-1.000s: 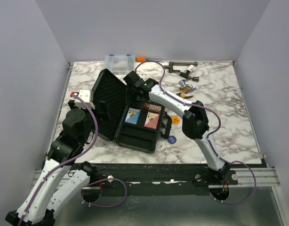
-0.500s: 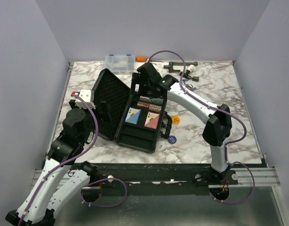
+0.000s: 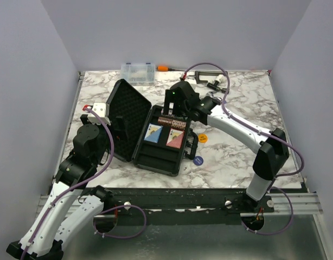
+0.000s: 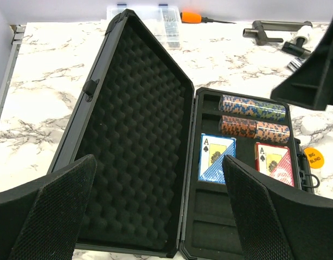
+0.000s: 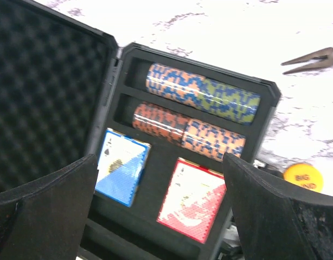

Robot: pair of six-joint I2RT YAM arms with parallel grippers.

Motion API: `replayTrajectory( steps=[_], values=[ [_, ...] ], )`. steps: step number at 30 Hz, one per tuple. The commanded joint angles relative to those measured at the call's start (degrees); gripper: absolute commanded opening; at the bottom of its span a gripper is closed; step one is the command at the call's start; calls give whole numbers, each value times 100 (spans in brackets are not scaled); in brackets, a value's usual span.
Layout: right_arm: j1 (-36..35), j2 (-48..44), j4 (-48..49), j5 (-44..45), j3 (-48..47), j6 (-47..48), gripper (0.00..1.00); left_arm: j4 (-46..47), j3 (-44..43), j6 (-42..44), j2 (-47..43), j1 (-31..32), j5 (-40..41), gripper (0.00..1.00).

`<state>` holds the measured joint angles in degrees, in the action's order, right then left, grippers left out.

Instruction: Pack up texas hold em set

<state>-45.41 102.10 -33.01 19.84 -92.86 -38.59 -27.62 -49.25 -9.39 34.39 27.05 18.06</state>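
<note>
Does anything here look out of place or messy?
An orange disc and a blue disc lie loose on the marble table, just right of the open black foam-lined case. Inside it, the brownish chip rolls, blue card deck and red card deck sit neatly in their slots.

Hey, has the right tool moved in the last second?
Yes. In the top view the right tool has shifted rightward, from above the hinge of the case to near its far right corner.

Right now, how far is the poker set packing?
Done: chip rolls, blue deck and red deck lie in the case. In hand: nothing; left fingers and right fingers are open. Left: orange disc and blue disc on the table, then closing the lid.
</note>
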Motion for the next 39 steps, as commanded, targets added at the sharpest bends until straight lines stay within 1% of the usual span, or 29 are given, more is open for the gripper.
replayTrajectory(
  steps=[1, 5, 8, 11, 18, 21, 23, 27, 28, 33, 39],
  values=[
    [-21, -525, 304, 590, 530, 522, 99, -77, -23, -38, 41, -33, -115, 97],
    [-21, -805, 254, 872, 1058, 1060, 98, -73, -23, -38, 69, -33, -103, 97],
    [-21, -916, -146, 922, 1275, 1300, 100, -74, -6, -25, 51, -37, -53, 97],
    [-16, -1022, -495, 1124, 1517, 1123, 100, -77, -5, -24, 41, -33, -14, 97],
    [127, -1360, -610, 1289, 2506, 565, 100, -75, -5, -11, 37, -33, -14, 98],
    [283, -1496, -618, 1256, 2911, 399, 95, -72, -5, -11, 33, -33, 4, 97],
    [305, -1545, -589, 1169, 3116, 377, 88, -70, -7, -13, 26, -33, 13, 97],
    [310, -1478, -503, 995, 3355, 355, 71, -77, -5, -10, 45, -33, 0, 97],
    [306, -1443, -437, 923, 3409, 371, 69, -75, -13, -23, 56, -33, -13, 97],
    [311, -1141, -21, 312, 3477, 553, 64, -77, -32, -42, 97, -35, -127, 97],
    [307, -1035, 408, -241, 3433, 780, 64, -77, -17, -22, 80, -42, -42, 97]
  ],
)
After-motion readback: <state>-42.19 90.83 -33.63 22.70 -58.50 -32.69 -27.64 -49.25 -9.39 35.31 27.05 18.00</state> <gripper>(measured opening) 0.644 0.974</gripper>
